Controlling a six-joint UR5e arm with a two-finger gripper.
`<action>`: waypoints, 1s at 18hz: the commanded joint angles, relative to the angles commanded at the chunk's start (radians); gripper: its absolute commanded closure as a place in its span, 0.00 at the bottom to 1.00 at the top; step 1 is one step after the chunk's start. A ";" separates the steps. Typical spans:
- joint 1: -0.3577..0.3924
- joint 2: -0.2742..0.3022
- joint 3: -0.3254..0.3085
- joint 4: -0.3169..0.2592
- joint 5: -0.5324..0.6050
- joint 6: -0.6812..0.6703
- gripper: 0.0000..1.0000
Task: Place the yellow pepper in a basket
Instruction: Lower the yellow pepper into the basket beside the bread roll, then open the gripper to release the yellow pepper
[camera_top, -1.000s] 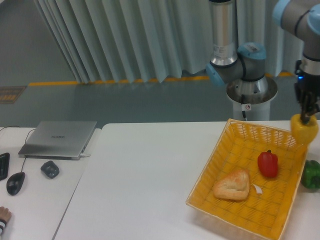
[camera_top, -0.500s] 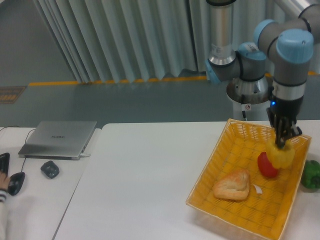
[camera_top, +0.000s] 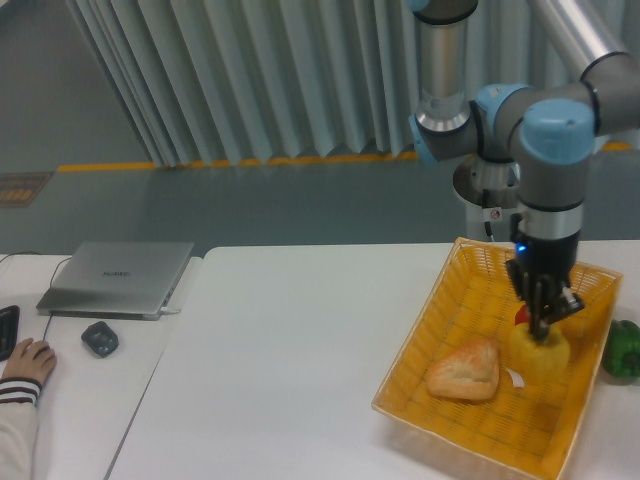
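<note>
One glossy yellow pepper (camera_top: 540, 357) is hanging low inside the basket (camera_top: 440, 345), just right of the bread roll (camera_top: 465, 371). Gripper (camera_top: 541, 328) is clamping its top; it's moved down-left, now hiding the red pepper (camera_top: 520, 316).

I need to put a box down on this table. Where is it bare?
The white table is bare from the laptop and mouse across to the basket. The basket is crowded: bread roll, yellow pepper in the gripper.
</note>
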 joint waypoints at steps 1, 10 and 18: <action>-0.003 -0.003 0.000 0.002 0.000 -0.006 1.00; 0.006 -0.023 0.000 0.052 -0.018 -0.103 0.00; 0.119 0.024 -0.035 -0.010 -0.005 0.101 0.00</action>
